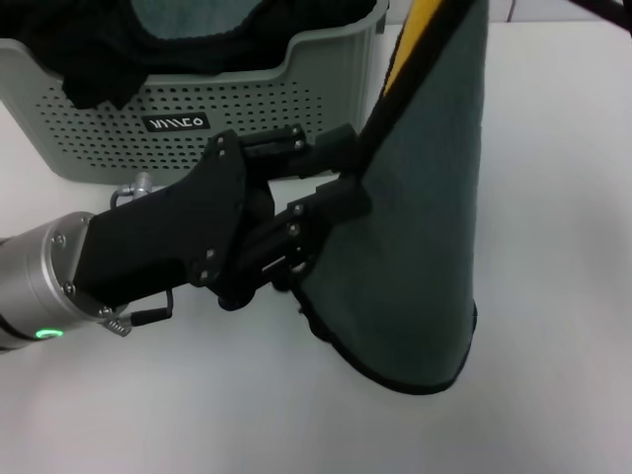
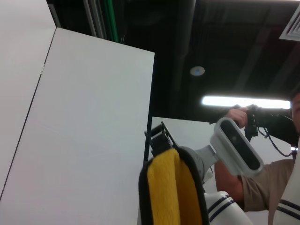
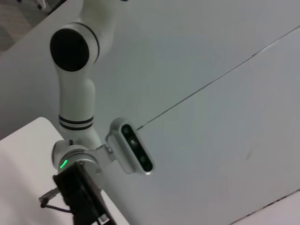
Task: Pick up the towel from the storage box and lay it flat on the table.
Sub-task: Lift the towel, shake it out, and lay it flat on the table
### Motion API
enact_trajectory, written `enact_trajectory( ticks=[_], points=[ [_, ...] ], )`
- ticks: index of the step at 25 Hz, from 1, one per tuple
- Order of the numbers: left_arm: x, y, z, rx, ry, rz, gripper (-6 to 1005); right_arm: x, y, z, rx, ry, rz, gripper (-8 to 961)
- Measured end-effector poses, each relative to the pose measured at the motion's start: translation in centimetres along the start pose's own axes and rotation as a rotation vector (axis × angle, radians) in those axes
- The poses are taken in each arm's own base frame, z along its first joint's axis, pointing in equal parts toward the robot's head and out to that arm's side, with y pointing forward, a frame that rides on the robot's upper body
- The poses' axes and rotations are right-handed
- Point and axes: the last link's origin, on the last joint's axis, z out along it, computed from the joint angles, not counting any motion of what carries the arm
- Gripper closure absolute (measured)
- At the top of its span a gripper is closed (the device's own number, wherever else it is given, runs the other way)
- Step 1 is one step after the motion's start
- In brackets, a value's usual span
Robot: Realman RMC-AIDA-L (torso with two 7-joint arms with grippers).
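one fuzzy teal towel [image 1: 425, 227], black-piped, rounded corner

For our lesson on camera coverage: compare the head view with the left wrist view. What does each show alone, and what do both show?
Head view only: the storage box on the table, and the left gripper part open at the hanging towel's edge. Left wrist view only: a wall panel, a ceiling light and a person. Both: the towel's yellow side.

The towel's [image 1: 425, 197] upper end is running off the head view's top edge, above the left gripper [image 1: 331, 202]. That gripper's lower fingertip is showing in front of the towel's edge, leaving the gap visible.
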Motion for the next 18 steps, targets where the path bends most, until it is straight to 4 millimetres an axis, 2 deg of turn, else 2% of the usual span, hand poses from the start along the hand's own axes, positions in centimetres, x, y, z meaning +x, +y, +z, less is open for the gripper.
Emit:
enact_trajectory(
  ticks=[6,13,18],
  points=[
    [-0.6,0.2,-0.2,0.018,-0.003,0.022,691,-0.1,-0.8,-0.3,0.048,0.003,-0.013,918],
    [-1.5,0.2,-0.8,0.08,-0.024,0.021,693,-0.4,-2.3,-2.0,0.134,-0.002,-0.031,917],
    [-2.1,0.4,-1.3,0.12,-0.035,0.005,694,-0.4,-2.5,-3.0,0.174,0.003,-0.029,916]
  ],
)
